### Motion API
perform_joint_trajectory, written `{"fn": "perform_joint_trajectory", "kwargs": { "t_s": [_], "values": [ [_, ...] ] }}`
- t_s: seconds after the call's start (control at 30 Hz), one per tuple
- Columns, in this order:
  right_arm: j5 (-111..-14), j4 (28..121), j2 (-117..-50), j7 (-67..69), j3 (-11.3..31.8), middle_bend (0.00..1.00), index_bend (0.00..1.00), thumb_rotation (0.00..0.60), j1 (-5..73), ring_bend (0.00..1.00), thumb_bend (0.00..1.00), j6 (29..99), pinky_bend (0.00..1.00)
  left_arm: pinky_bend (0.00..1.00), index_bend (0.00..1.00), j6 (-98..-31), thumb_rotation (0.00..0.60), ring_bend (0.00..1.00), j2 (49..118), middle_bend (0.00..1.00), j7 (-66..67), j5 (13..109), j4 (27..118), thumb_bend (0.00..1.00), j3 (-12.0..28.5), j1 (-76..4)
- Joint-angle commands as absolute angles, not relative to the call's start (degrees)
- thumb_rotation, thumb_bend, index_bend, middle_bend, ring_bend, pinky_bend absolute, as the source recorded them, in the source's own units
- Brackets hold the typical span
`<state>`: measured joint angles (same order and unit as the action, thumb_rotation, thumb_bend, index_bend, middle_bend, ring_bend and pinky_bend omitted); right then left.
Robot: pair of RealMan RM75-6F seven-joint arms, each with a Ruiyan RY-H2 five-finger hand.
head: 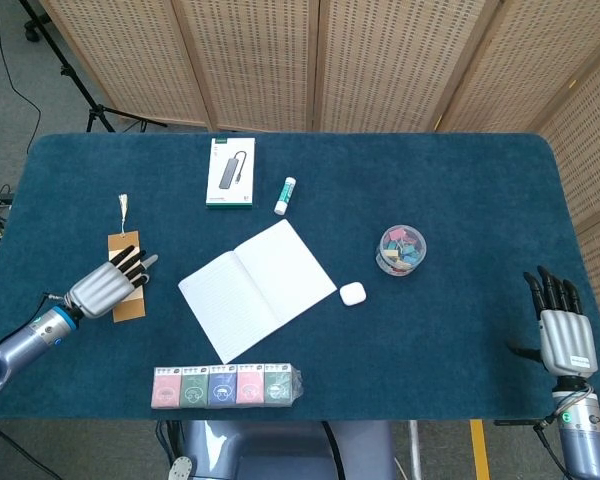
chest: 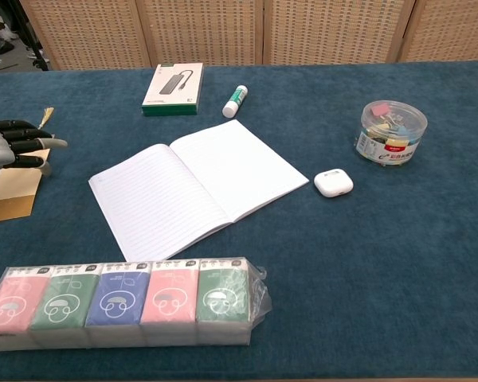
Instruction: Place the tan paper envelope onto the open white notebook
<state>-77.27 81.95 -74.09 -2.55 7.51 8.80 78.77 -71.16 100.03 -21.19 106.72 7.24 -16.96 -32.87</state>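
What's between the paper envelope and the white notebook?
Only bare blue tablecloth lies between the tan envelope and open notebook, seen in the head view.

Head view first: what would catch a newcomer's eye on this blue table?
Probably the open white notebook, bright against the blue cloth near the middle of the table. Next, the left robot hand at the left edge, its dark fingers spread over a tan paper envelope lying flat. The row of pastel tissue packs along the near edge also stands out.
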Motion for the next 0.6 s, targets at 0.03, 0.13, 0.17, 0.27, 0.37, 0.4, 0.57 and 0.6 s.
{"fn": "perform_joint_trajectory", "kwargs": {
  "t_s": [0.03, 0.13, 0.17, 0.27, 0.37, 0.4, 0.57, 0.6],
  "values": [
    [-77.31, 81.96, -74.06, -2.49, 7.51, 0.0, 0.0, 0.6, 8.8, 0.0, 0.0, 78.79, 0.0, 0.1, 0.74, -71.04, 0.6, 0.0, 100.04, 0.0, -20.98, 106.79, 7.22, 0.19, -17.12, -32.9],
    [-77.39, 82.02, -74.01, -2.38, 7.5, 0.0, 0.0, 0.6, 8.75, 0.0, 0.0, 78.89, 0.0, 0.1, 0.75, -70.36, 0.6, 0.0, 100.03, 0.0, -21.25, 106.89, 7.46, 0.21, -17.4, -33.02],
    [-77.38, 82.02, -74.0, -2.36, 7.52, 0.0, 0.0, 0.6, 8.74, 0.0, 0.0, 78.92, 0.0, 0.1, 0.75, -70.2, 0.6, 0.0, 100.05, 0.0, -21.23, 106.87, 7.47, 0.21, -17.43, -33.05],
    [-77.33, 81.98, -74.01, -2.36, 7.52, 0.0, 0.0, 0.6, 8.74, 0.0, 0.0, 78.86, 0.0, 0.1, 0.77, -70.24, 0.6, 0.0, 100.04, 0.0, -21.08, 106.87, 7.53, 0.23, -17.54, -33.04],
    [-77.35, 81.91, -74.04, -2.4, 7.47, 0.0, 0.0, 0.6, 8.79, 0.0, 0.0, 78.73, 0.0, 0.1, 0.77, -70.53, 0.6, 0.0, 99.96, 0.0, -20.86, 106.82, 7.49, 0.24, -17.61, -32.88],
    [-77.35, 81.91, -74.05, -2.38, 7.46, 0.0, 0.0, 0.6, 8.79, 0.0, 0.0, 78.72, 0.0, 0.1, 0.77, -70.69, 0.6, 0.0, 99.9, 0.0, -20.87, 106.68, 7.49, 0.24, -17.51, -32.82],
    [-77.4, 81.93, -74.05, -2.41, 7.46, 0.0, 0.0, 0.6, 8.76, 0.0, 0.0, 78.81, 0.0, 0.1, 0.77, -73.11, 0.6, 0.0, 99.37, 0.0, -20.77, 104.97, 7.29, 0.24, -15.78, -33.08],
    [-77.44, 81.95, -74.05, -2.45, 7.43, 0.0, 0.0, 0.6, 8.76, 0.0, 0.0, 78.81, 0.0, 0.1, 0.77, -73.55, 0.6, 0.0, 99.17, 0.0, -20.59, 104.79, 7.26, 0.24, -15.58, -33.2]
  ]
}}
